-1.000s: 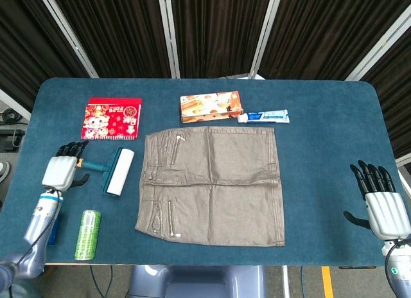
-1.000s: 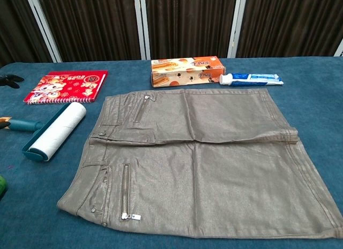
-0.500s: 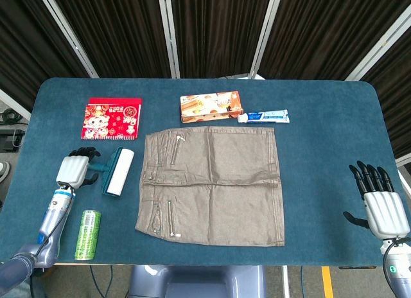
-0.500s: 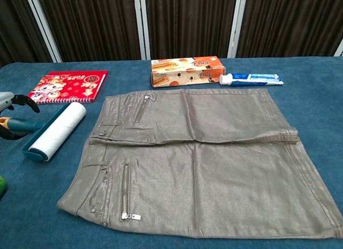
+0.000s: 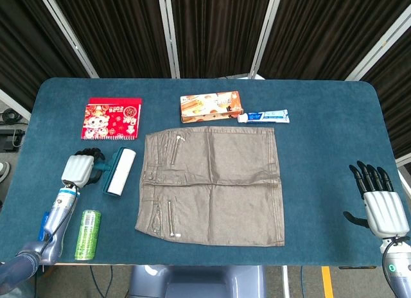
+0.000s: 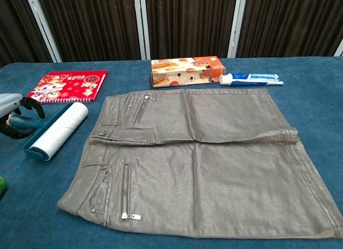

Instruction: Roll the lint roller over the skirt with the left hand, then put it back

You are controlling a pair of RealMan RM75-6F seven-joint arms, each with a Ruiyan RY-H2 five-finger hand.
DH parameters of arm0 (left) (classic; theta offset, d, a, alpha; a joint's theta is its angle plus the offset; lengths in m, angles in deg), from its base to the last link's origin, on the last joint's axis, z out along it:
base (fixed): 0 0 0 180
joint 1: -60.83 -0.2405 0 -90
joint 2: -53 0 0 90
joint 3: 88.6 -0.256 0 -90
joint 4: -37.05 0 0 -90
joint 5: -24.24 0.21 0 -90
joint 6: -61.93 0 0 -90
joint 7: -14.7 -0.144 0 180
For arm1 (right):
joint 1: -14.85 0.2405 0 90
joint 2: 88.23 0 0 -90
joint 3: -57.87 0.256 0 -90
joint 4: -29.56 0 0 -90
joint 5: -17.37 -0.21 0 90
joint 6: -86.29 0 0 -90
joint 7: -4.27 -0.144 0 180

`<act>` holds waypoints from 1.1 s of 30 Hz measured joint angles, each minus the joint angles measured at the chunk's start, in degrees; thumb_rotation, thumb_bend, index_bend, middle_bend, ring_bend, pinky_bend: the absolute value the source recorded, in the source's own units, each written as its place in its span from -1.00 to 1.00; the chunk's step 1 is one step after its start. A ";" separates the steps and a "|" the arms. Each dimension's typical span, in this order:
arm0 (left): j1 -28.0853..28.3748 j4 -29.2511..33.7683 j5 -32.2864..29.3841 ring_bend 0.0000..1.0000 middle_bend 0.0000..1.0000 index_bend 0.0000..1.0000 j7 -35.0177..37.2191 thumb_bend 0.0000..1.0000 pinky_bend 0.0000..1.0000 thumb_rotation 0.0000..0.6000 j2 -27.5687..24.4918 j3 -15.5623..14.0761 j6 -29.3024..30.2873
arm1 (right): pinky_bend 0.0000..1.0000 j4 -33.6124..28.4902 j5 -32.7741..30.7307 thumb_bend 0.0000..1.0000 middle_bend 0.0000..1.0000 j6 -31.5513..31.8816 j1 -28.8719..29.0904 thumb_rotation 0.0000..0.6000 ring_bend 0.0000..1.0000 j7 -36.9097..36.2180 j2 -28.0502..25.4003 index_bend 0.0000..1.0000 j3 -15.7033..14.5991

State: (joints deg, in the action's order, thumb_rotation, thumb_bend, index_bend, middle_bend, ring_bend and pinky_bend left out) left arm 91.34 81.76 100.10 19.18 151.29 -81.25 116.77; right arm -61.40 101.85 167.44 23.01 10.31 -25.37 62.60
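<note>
Two hands show at opposite sides of the blue felt tabletop (image 5: 334, 137). Largest on it is the grey-brown coated skirt with metal zips (image 5: 212, 184), spread flat at the centre. At its 9 o'clock lies the white lint roller in a teal holder (image 5: 118, 172), just beside the waistband, not touching it. The left hand (image 5: 81, 169) sits on the roller's teal handle, fingers curled around it; the handle shows plainly between them and the thumb, so a firm grip cannot be confirmed, and the hand looks still partly open around it. In the chest view this hand (image 6: 16, 116) is cut off by the frame's edge. The right hand (image 5: 380, 201) hovers at the skirt's 3 o'clock, well apart, fingers straight and spread, holding nothing; its forearm runs out of frame.
</note>
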 measured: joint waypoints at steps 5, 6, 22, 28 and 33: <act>0.21 0.52 -0.27 -0.47 -0.40 -0.17 -0.43 0.20 -0.37 1.00 -0.04 -0.05 -0.77 | -1.00 -0.14 -0.02 -1.00 -1.00 -0.07 0.01 1.00 -1.00 0.07 -0.04 -1.00 -0.09; 0.24 0.53 -0.31 -0.43 -0.34 -0.12 -0.58 0.30 -0.33 1.00 0.03 -0.05 -0.79 | -1.00 -0.15 -0.03 -1.00 -1.00 -0.09 0.02 1.00 -1.00 0.03 -0.06 -1.00 -0.10; 0.90 3.49 4.90 -0.26 -0.14 0.23 -2.61 0.76 -0.15 1.00 -3.22 -1.43 5.69 | -1.00 -0.47 -0.18 -1.00 -1.00 -0.20 0.05 1.00 -1.00 -0.77 -0.54 -1.00 -0.08; 3.54 11.58 5.88 -0.26 -0.13 0.23 -9.04 0.76 -0.14 1.00 -7.92 -1.40 3.75 | -1.00 -0.64 -0.76 -1.00 -1.00 -0.42 0.10 1.00 -1.00 -1.37 -0.84 -1.00 0.18; 6.86 19.46 4.19 -0.26 -0.13 0.24 -18.97 0.78 -0.14 1.00 -11.06 0.25 0.33 | -1.00 -0.56 -2.18 -1.00 -1.00 -1.48 0.41 1.00 -1.00 -2.19 -1.12 -1.00 0.66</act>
State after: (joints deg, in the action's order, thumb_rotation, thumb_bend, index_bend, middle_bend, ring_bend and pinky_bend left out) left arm 98.20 101.23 104.29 0.21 140.24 -81.00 117.10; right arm -61.96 99.66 165.96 23.42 8.13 -26.49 63.25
